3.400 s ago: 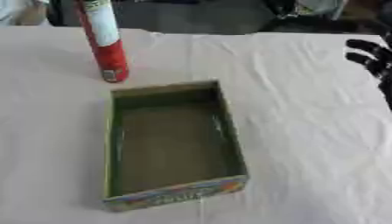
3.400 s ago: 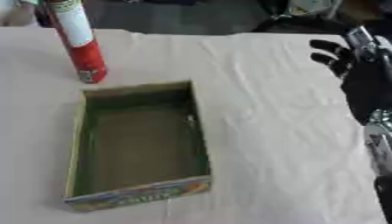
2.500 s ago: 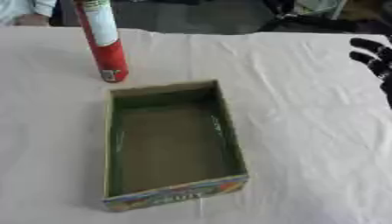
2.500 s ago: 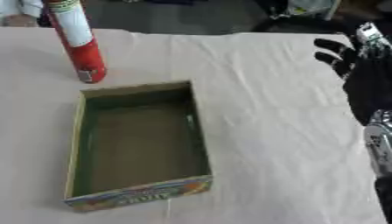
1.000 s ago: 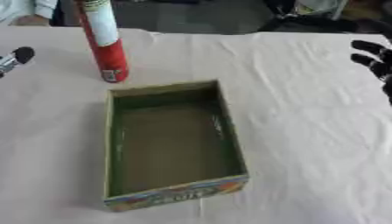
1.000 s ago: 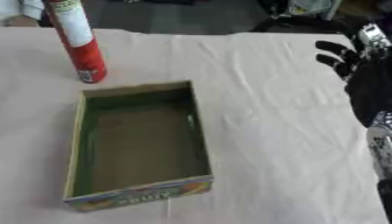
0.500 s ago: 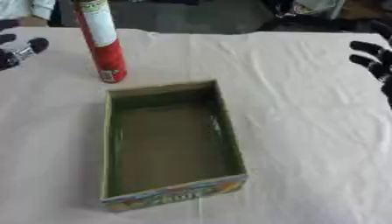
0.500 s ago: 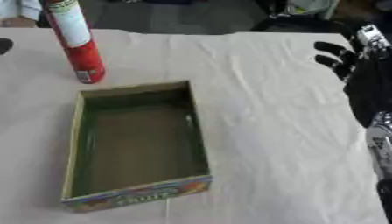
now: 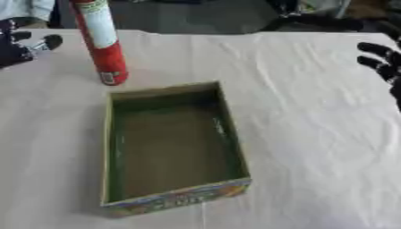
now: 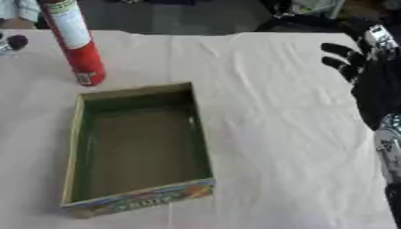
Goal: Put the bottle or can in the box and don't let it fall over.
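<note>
Table (image 9: 313,134) draped in a pale, creased cloth (image 10: 266,147), filling nearly the whole view, dark clutter beyond its far edge. On the cloth, left of centre: open cardboard box (image 9: 168,143), long side running away from the camera, dull green inside, a colourful printed strip along the near wall, nothing lying in it. Just beyond the box's far left corner, upright on the cloth and apart from the box: tall red can (image 9: 102,42) with a white label round its upper half, top cut off by the picture edge, small pale patch near the base. Not in the box, not touched by either hand.

At the right edge, well clear of box and can: right hand (image 10: 374,87), black with a silver wrist part, raised over the table's right side, dark fingers (image 10: 338,49) spread and pointing toward the left, holding nothing. At the far left edge, level with the can's middle and near it but with a clear gap: left hand (image 9: 14,49), only partly in view, black with silver bits, rounded dark fingertips (image 9: 52,41) apart and pointing toward the can, nothing between them.
</note>
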{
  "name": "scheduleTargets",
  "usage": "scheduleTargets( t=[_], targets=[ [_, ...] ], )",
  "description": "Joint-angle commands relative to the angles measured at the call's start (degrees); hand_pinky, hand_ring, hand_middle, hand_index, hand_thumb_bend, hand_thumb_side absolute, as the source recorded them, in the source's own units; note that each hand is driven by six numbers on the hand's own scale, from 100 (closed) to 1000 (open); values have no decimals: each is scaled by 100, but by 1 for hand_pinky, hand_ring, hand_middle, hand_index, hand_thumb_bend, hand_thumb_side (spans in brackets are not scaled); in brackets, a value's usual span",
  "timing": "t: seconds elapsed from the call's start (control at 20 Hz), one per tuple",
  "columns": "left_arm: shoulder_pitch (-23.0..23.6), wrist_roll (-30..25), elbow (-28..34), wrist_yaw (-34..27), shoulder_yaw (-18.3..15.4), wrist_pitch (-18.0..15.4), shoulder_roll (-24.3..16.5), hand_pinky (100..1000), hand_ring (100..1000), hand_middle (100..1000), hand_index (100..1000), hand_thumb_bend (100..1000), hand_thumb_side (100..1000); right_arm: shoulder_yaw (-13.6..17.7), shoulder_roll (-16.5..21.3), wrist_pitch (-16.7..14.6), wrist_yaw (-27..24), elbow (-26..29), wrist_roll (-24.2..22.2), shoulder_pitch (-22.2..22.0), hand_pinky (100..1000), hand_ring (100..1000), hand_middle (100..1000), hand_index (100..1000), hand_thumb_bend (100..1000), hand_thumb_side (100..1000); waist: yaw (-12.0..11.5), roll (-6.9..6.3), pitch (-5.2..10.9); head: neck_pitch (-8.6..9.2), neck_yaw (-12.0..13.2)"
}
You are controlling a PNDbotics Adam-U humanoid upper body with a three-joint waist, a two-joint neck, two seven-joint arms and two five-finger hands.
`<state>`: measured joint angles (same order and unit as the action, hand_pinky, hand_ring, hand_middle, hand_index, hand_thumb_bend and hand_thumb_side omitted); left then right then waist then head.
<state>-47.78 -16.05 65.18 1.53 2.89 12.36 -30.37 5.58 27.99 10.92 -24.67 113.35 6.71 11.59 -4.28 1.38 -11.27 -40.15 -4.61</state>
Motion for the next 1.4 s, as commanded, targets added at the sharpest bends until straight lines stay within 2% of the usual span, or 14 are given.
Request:
scheduleTargets(
  t=[0.05,0.55,0.9,1.4],
  targets=[
    [-231,-47,-83,97,10,-48,-25,877,1000,1000,929,642,418,20,93,14,-19,125,-19,79,869,848,976,1000,100,846,13,-18,101,69,27],
    [-652,80,-542,576,22,-354,158,877,1000,1000,919,669,413,-7,43,75,5,125,-47,151,868,846,976,1000,100,857,84,-4,-3,180,40],
    [-895,121,-804,921,19,-561,220,882,1000,1000,921,685,427,-20,-9,70,39,125,-82,202,868,846,976,1000,100,866,128,64,-129,235,51],
    [-1164,-215,-1041,764,7,-637,217,890,1000,1000,923,686,477,-46,-64,78,133,125,-123,268,870,847,977,1000,100,875,146,120,-306,241,68]
  ],
)
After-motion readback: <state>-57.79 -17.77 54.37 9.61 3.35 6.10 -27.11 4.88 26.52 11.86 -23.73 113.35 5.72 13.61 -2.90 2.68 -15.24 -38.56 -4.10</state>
